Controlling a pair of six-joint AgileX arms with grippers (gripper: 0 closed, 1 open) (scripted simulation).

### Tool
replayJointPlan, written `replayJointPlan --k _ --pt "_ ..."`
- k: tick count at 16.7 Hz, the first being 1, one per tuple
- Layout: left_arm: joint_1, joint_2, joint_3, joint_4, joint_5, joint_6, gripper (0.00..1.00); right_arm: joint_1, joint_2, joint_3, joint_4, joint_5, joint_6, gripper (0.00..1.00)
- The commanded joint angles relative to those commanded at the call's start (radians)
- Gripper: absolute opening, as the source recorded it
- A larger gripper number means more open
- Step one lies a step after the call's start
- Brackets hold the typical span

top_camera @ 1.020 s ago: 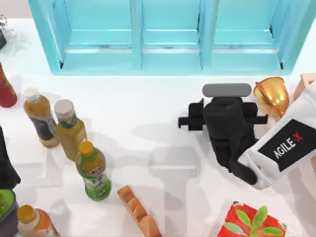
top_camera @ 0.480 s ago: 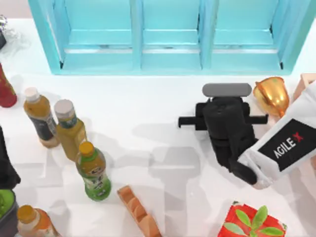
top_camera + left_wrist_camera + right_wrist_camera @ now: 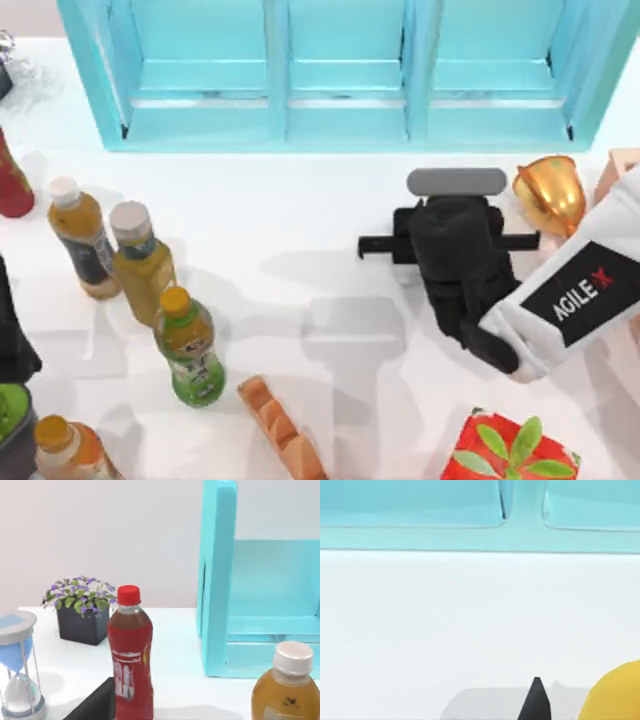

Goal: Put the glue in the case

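While the right gripper [image 3: 452, 215] hangs right of centre in the top view, beside a gold cup [image 3: 551, 192], whether its fingers are apart cannot be told. At the right wrist view's lower right edge shows the glue [image 3: 619, 695]. At the right edge, the case [image 3: 618, 168] peeks out.

A turquoise shelf [image 3: 340, 75] runs along the table's [image 3: 300, 230] far edge. Near the left edge stand a red bottle [image 3: 12, 185], two amber bottles [image 3: 82, 235] [image 3: 142, 262] and a green-labelled bottle [image 3: 188, 348] with a yellow cap. An orange-capped bottle [image 3: 62, 450] sits at the near left corner. A gold trophy cup [image 3: 552, 192] stands towards the right edge, a red box [image 3: 510, 450] with green leaves at the near edge, and a brown ridged piece [image 3: 280, 430] left of it.
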Motion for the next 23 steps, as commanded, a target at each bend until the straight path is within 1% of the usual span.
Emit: replayJointPlan --k 6,9,13,19,21,23 --pt "0.0 0.0 0.0 0.0 0.0 0.0 1.0 0.046 -0.144 0.079 -0.153 -0.012 0.021 0.0" --pt "0.0 0.0 0.0 0.0 0.0 0.0 1.0 0.03 -0.245 0.103 -0.252 -0.012 0.013 0.0" --pt "0.0 0.0 0.0 0.0 0.0 0.0 1.0 -0.005 -0.318 0.066 -0.361 -0.004 -0.001 0.0" --pt "0.0 0.0 0.0 0.0 0.0 0.0 1.0 -0.004 -0.318 0.055 -0.376 -0.003 -0.002 0.0" --pt "0.0 0.0 0.0 0.0 0.0 0.0 1.0 -0.026 -0.336 0.077 -0.4 -0.03 -0.032 0.0" --pt "0.0 0.0 0.0 0.0 0.0 0.0 1.0 -0.086 -0.368 0.116 -0.46 -0.09 -0.103 0.0"
